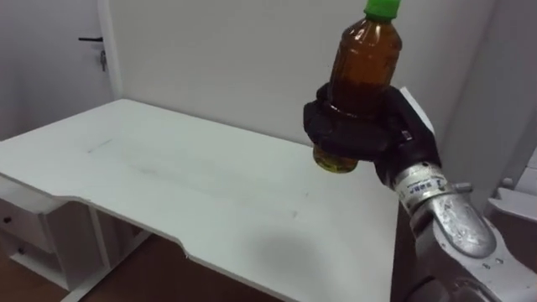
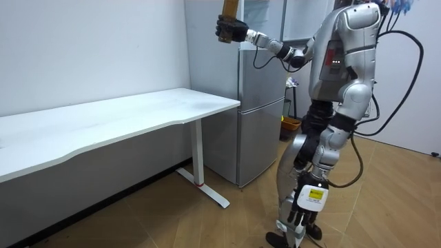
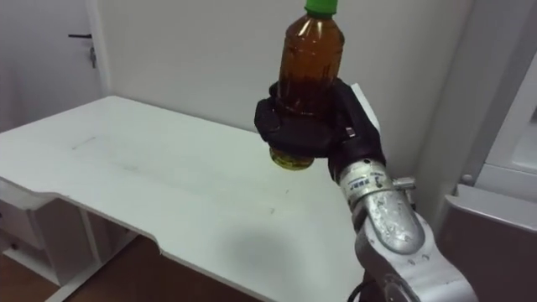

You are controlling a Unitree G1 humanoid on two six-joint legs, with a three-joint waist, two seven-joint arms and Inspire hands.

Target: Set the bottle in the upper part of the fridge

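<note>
**Item: bottle** (image 1: pixel 362 63). Amber liquid, green cap (image 1: pixel 383 8), upright. It is held high over the far end of the white table (image 1: pixel 168 184), well clear of the top. It is not yet in the fridge.

**Holder: right hand** (image 1: pixel 357 126). The dark fingers are clamped round the lower body of the bottle, and the base shows beneath them.

**Left hand** (image 2: pixel 303 213). It hangs low by the knee with the fingers relaxed, carrying nothing.

**Step in hand, as I judge it:** carrying the bottle across to the upper compartment. The grip sits low on a tall bottle, so the bottle should stay vertical through the swing, and the turn should be slow to stop the top tipping out.

**Surroundings:** a silver fridge (image 2: pixel 262 103) stands just beside the table end, with the robot standing in front of it. From where I stand I cannot tell whether the upper door is open. A drawer unit (image 1: pixel 25 235) sits under the table's near end, and a door handle (image 1: pixel 91 39) shows on the far wall.

**In the way:** possibly the upper door itself and the fridge's edge. Nothing else stands between hand and fridge.
</note>
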